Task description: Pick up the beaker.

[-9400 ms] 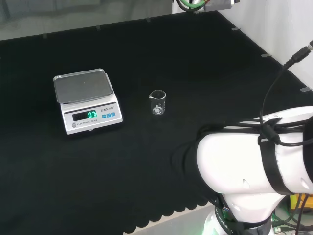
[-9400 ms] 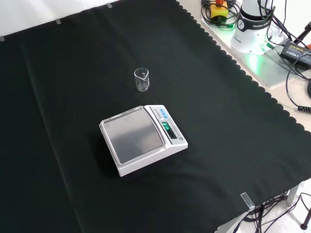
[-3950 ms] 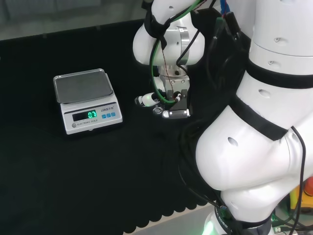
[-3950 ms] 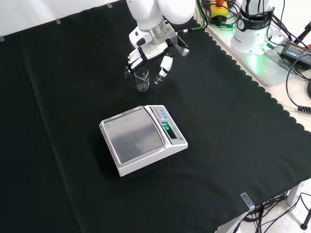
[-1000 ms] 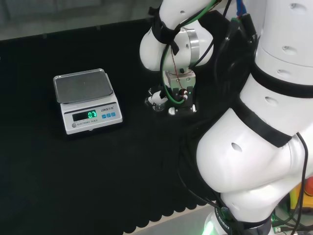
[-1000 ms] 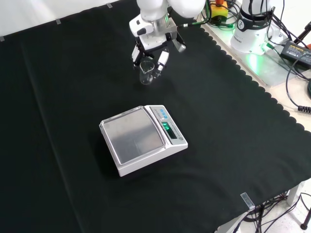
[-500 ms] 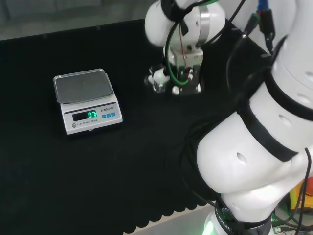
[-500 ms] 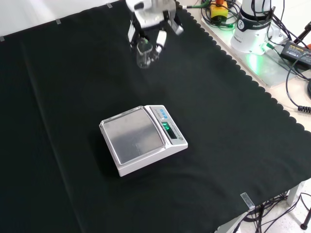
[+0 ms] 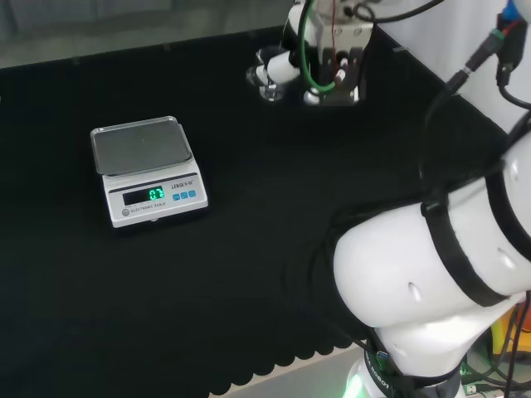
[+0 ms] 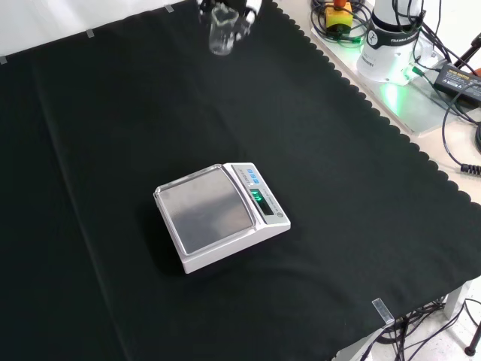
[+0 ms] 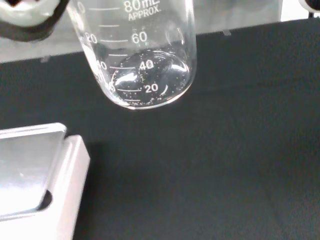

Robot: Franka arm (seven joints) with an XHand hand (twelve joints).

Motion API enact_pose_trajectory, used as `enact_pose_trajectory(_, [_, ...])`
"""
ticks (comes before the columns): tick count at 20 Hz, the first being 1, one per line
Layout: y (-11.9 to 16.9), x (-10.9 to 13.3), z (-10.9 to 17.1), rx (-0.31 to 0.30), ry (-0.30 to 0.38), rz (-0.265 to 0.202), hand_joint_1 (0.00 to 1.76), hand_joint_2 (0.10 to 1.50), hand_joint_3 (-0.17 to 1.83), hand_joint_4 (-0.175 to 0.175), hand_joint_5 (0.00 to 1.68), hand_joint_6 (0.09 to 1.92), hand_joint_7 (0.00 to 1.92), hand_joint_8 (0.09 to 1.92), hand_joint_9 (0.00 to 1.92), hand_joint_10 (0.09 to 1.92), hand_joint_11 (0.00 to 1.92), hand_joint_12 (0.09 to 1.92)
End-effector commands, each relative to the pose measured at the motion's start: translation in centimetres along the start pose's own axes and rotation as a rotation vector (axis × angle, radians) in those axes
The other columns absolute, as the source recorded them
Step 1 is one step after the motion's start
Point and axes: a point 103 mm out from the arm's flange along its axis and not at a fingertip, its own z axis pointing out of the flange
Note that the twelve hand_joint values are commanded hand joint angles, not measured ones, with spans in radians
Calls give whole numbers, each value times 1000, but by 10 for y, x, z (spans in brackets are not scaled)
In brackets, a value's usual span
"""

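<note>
Since the frame half a second back, the hand (image 9: 286, 66) has risen with the beaker (image 9: 269, 89), which is now clear of the black cloth.

Head view: one beaker, held near the far edge of the desk (image 9: 249, 274), high and to the right of the scale (image 9: 148, 170). Fingers (image 9: 267, 73) are curled round the glass from the side. One scale stands on the cloth, pan bare, display lit green. White arm links occupy the right of this view.

Front view: the beaker (image 10: 221, 30) hangs at the top of the view, upright, well apart from the scale (image 10: 222, 216) below it. Fingers (image 10: 251, 9) are clamped on either side of its upper part.

Wrist view: the beaker (image 11: 137, 55) is close and large, its round base lifted off the cloth; graduation marks face the camera. It looks empty, with small specks on the base. A finger (image 11: 30, 17) presses against its wall. One corner of the scale (image 11: 40, 180) lies beneath.
</note>
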Motion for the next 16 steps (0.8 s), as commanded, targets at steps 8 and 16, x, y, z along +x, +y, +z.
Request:
enact_pose_trajectory(8, [-3, 11, -23, 0, 20, -34, 1178, 605, 880, -175, 1163, 970, 1652, 551, 1853, 342, 1667, 681])
enact_pose_trajectory(16, [-9, 6, -25, -2, 32, -16, 1178, 599, 890, -175, 1165, 973, 1658, 548, 1854, 346, 1666, 681])
